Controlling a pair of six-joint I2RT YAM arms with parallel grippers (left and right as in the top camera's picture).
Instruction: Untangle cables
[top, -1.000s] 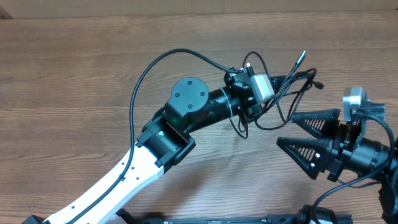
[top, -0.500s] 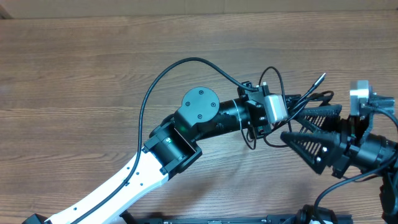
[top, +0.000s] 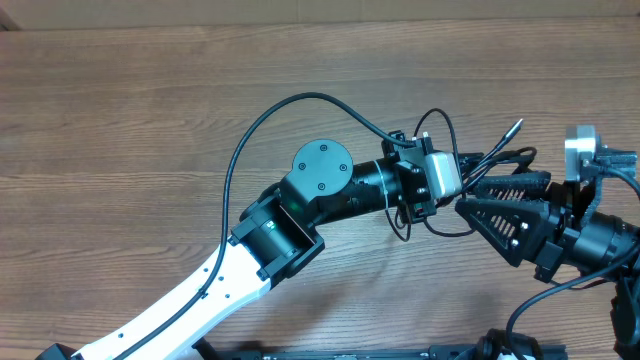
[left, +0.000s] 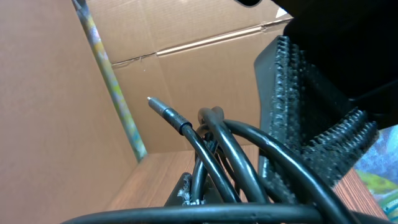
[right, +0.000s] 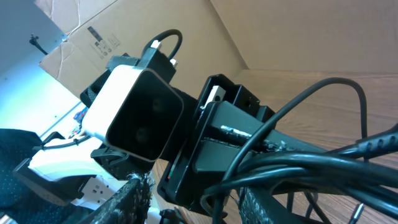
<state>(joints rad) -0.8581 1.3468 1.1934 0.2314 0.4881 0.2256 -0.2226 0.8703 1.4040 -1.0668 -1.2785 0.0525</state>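
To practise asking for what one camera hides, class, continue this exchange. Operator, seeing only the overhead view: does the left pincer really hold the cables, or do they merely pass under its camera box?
Observer: It holds them. The right wrist view shows the cables running out from the shut left pincer.
Operator: Has the right pincer gripped them too?
Observer: Not closed. In that view its fingers stand apart, with the bundle between them.
Operator: Is the end poking out a plug?
Observer: Yes. The left wrist view shows a slim metal tip on a black sleeve, free of the loops.
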